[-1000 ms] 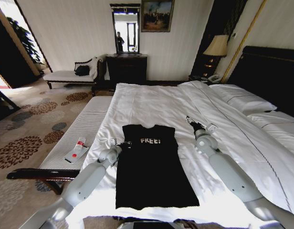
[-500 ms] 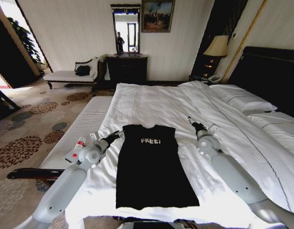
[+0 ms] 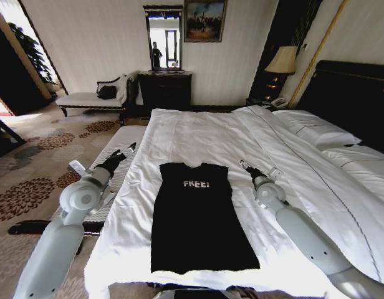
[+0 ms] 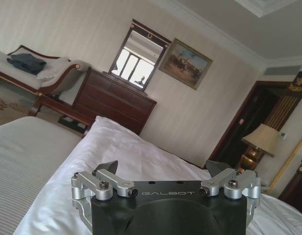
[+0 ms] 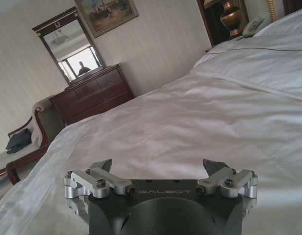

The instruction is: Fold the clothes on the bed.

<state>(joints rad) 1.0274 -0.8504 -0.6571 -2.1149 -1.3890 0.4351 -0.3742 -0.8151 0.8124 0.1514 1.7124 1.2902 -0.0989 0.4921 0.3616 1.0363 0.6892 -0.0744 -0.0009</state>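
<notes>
Head view has the black T-shirt (image 3: 198, 215) lying flat on the white bed (image 3: 198, 134), already narrowed to a long rectangle with its sleeves tucked in, its collar pointing toward the far edge and its hem close to the near edge, the white "FREE!" lettering readable across the chest. Left tool (image 3: 124, 152) is raised off the bed's left edge, over the striped bench (image 3: 114, 163) that runs alongside, well apart from the shirt; the left wrist view shows its two dark fingertips (image 4: 108, 166) spread wide with nothing between them, looking across the white bedding toward a dark wooden dresser (image 4: 112, 100) and a mirror (image 4: 135, 58) on the far wall. Right tool (image 3: 246, 167) is over bare sheet just beside the shirt's right shoulder, clear of the fabric; the right wrist view shows its fingertips (image 5: 103, 164) likewise spread and empty above the white cover. Toward the bed's right edge lie white pillows (image 3: 316, 132) against the dark headboard (image 3: 357, 93).
</notes>
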